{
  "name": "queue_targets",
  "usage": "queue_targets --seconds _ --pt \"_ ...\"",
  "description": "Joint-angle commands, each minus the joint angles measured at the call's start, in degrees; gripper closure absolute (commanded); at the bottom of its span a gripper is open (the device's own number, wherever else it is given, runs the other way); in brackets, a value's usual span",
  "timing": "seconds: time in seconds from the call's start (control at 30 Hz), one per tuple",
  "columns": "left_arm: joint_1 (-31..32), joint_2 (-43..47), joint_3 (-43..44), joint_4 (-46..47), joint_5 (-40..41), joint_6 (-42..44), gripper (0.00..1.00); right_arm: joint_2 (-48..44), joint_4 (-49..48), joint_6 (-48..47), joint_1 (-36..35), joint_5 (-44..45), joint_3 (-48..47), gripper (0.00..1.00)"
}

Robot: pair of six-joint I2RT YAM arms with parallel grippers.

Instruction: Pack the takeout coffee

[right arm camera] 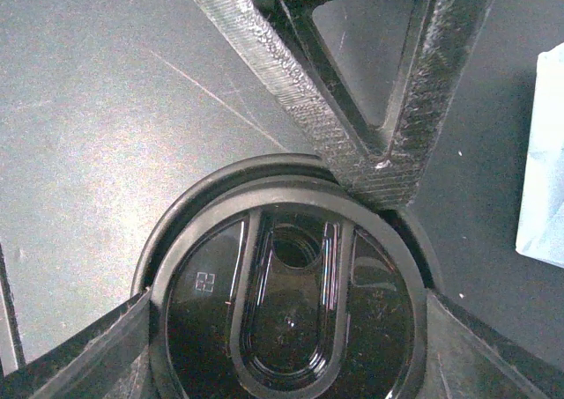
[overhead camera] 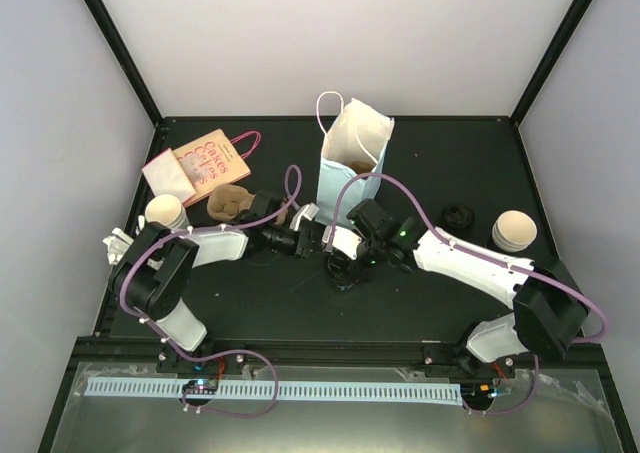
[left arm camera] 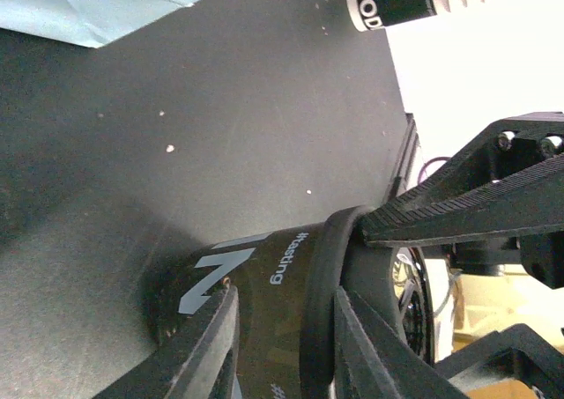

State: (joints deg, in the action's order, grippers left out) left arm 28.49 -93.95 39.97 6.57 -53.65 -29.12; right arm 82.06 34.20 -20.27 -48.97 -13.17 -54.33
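Right wrist view alone shows right gripper (right arm camera: 286,315) clamping the lid (right arm camera: 286,267); overhead, arms (overhead camera: 470,263) hide it. I cannot tell if left gripper (overhead camera: 322,241) grips; bag (overhead camera: 340,188) just beyond.

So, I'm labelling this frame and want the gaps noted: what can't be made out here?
Black cup print, left wrist view: cut by left fingers and bottom edge.
Same cup, top view: hidden under both arms.
Lid rim, right wrist view: partly covered by right fingers, bottom cropped.
Blue bag contents, top view: too small, shadowed.
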Motion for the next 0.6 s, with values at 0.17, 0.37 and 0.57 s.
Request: queue_targets --seconds 0.17,0.37,0.57 --pt "2.3 8.7 -1.2 -11.3 17.2 1.4 0.53 3.6 8.8 -1.3 -0.8 0.9 3.4 0.26" --pt "2.3 18.4 2.9 -17.1 21.5 2.8 0.42 3.2 8.9 -1.1 -0.8 1.4 1.9 0.26" --pt "2.2 25.6 4.2 -20.5 25.4 3.7 0.40 2.4 7.9 1.0 -0.8 0.3 -0.1 0.26"
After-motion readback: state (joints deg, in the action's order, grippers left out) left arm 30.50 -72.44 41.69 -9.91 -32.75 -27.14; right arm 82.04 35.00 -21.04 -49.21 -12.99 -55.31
